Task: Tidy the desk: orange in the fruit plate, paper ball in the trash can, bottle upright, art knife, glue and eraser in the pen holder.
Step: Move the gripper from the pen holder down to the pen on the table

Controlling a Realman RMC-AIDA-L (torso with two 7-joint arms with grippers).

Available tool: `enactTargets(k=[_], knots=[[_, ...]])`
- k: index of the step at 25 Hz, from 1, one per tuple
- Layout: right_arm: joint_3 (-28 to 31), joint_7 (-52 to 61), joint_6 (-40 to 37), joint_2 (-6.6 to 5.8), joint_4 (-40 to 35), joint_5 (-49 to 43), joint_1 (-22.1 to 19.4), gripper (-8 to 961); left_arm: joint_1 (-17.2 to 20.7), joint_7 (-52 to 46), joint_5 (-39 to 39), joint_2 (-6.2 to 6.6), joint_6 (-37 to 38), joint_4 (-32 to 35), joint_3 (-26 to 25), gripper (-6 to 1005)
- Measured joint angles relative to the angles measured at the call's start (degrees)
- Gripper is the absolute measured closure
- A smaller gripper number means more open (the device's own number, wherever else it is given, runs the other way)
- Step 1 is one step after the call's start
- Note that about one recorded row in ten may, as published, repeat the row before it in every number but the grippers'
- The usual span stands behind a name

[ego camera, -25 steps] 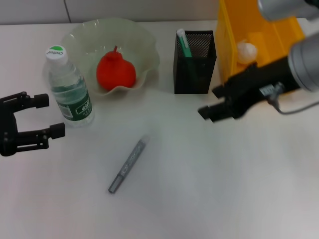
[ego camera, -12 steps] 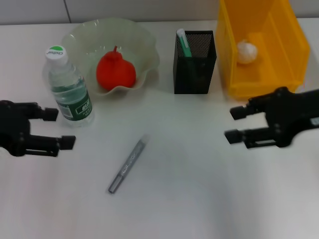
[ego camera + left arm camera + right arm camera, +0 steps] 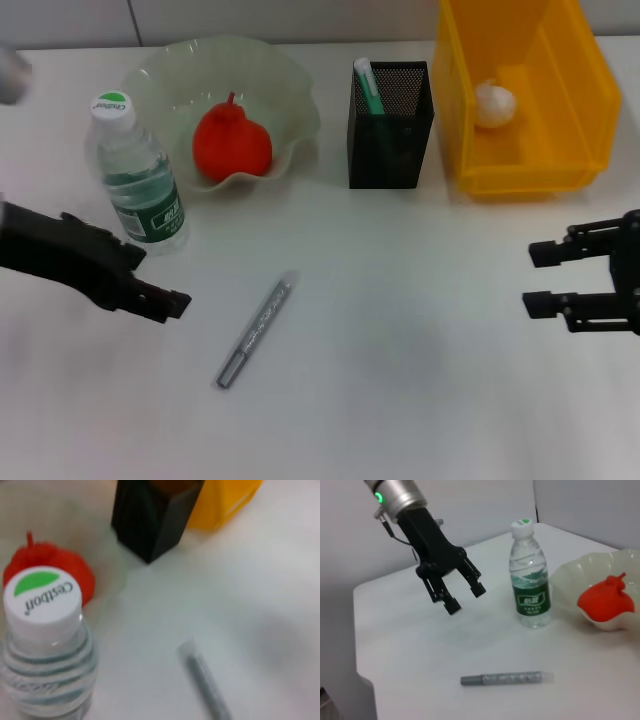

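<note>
The grey art knife (image 3: 255,333) lies flat on the white desk, also seen as the knife (image 3: 507,678) and knife (image 3: 205,685). My left gripper (image 3: 160,280) hovers open just left of it, below the upright bottle (image 3: 135,175); the right wrist view shows the left gripper (image 3: 466,599) with fingers spread and nothing between them. The orange (image 3: 232,140) rests in the fruit plate (image 3: 290,100). A paper ball (image 3: 494,103) sits in the yellow trash can (image 3: 580,110). The black pen holder (image 3: 391,135) holds a green-and-white glue stick (image 3: 368,85). The eraser is out of view. My right gripper (image 3: 545,275) is open at the right edge.
The bottle (image 3: 42,630) with its green-and-white cap stands close beside the plate, with the orange (image 3: 50,570) behind it. The pen holder (image 3: 150,517) and yellow bin (image 3: 220,502) stand side by side along the back. The desk's near-left corner shows in the right wrist view.
My left gripper has swung right and down toward the knife, turning as it went. My right gripper has moved from in front of the bin out to the right edge.
</note>
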Motion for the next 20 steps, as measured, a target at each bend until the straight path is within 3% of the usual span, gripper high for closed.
enactTargets(k=[1,3,5,14,20], knots=[[0.5,-0.3,-0.3,-0.15,-0.1,-0.2,-0.1,378,-0.5,-1.9,1.7,-0.04,-1.1,-0.1,2.6,139],[1.5,-0.6,-0.6,-0.53,-0.1,-0.8,-0.1,378,-0.5,-1.9,1.7,-0.04,-1.1,-0.1,2.6,139],[3.1,-1.7,-0.6,-0.73,0.3,-1.4,0.1,377,-2.6,-9.5,6.4,-0.10,-4.4,-0.4,11.7,139],[7.2,-5.1,-0.7,-0.86,0.7,-1.6,0.6,377,-5.9,-24.4,13.8,-0.49,-10.3,-3.3,27.4,138],[8.3,-6.1,-0.4,-0.79,0.6,-1.6,0.7,376,-6.6,-27.7,13.7,-0.57,-10.7,-3.3,30.3,138]])
